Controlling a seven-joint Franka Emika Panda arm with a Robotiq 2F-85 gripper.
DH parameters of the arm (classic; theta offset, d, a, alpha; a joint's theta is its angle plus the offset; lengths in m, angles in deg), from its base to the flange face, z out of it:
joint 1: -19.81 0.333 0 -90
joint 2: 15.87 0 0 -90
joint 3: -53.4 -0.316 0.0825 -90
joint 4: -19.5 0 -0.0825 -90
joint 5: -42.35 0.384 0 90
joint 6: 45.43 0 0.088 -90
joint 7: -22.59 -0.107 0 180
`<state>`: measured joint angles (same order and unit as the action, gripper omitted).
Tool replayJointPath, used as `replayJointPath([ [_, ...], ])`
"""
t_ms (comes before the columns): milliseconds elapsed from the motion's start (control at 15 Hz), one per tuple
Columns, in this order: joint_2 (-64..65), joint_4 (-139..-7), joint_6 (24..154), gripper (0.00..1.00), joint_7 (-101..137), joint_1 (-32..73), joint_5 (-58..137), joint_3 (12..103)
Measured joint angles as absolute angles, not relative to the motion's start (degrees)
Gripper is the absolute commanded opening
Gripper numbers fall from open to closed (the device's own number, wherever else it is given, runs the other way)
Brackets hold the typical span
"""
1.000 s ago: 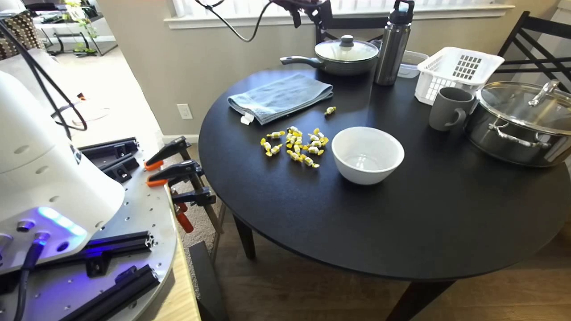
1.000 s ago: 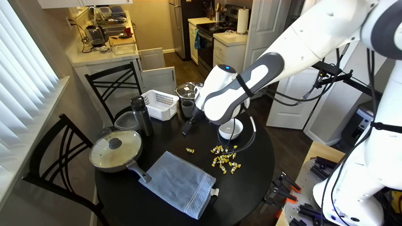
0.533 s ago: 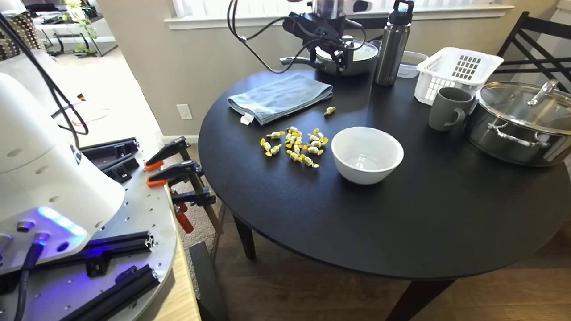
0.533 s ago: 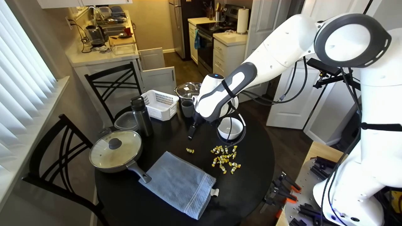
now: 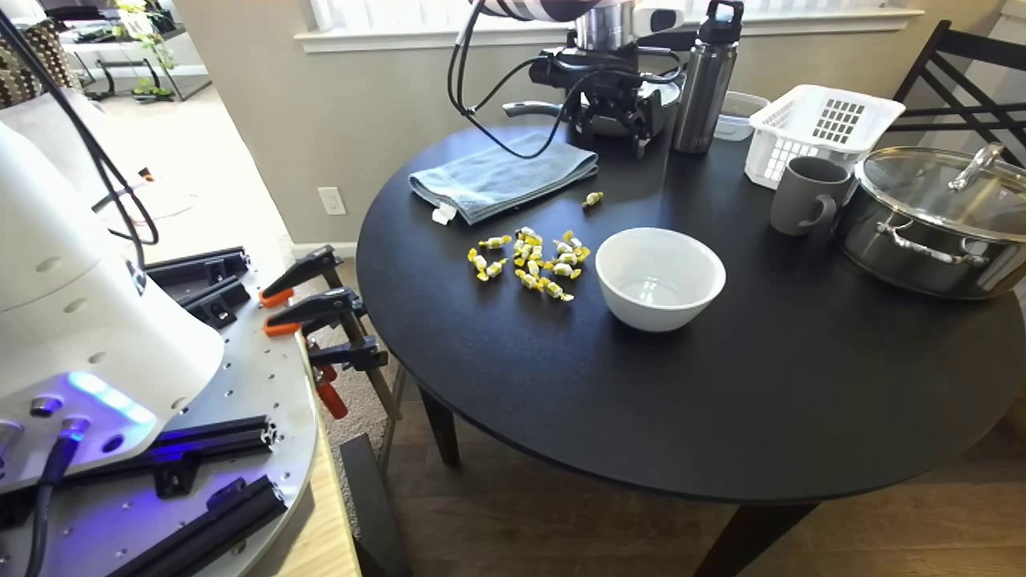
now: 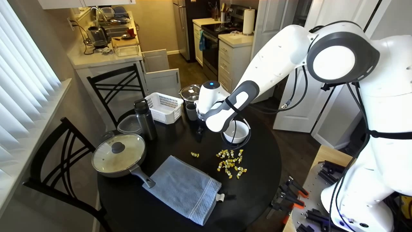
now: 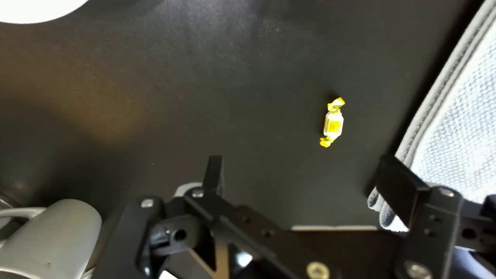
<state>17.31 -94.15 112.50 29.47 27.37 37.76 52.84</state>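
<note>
Surface [image 5: 761, 401]: round, black
Lone candy [image 7: 333, 124]: on it near the cloth [image 7: 461, 128], ahead of the hovering gripper [image 7: 300, 170] in the wrist view, toward its cloth-side jaw
Gripper: jaws wide apart
Other candies [image 5: 534, 253]: beside the bowl [image 5: 653, 312]

One candy [image 7: 333, 123] lies on the table [image 5: 801, 385] near the towel [image 7: 461, 131].

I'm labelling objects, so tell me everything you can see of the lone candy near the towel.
The lone candy has a closed white wrapper with a yellow label and twisted yellow ends, apparently plastic or foil. It lies on the black table, near the blue towel and apart from the other candies, touching only the table. The open gripper is clear of it.
</note>
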Motion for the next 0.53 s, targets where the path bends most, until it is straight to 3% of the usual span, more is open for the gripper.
replayJointPath([
  [533, 19.9, -91.6, 111.4, 1.0, 27.2, 29.2, 37.0, 53.7],
])
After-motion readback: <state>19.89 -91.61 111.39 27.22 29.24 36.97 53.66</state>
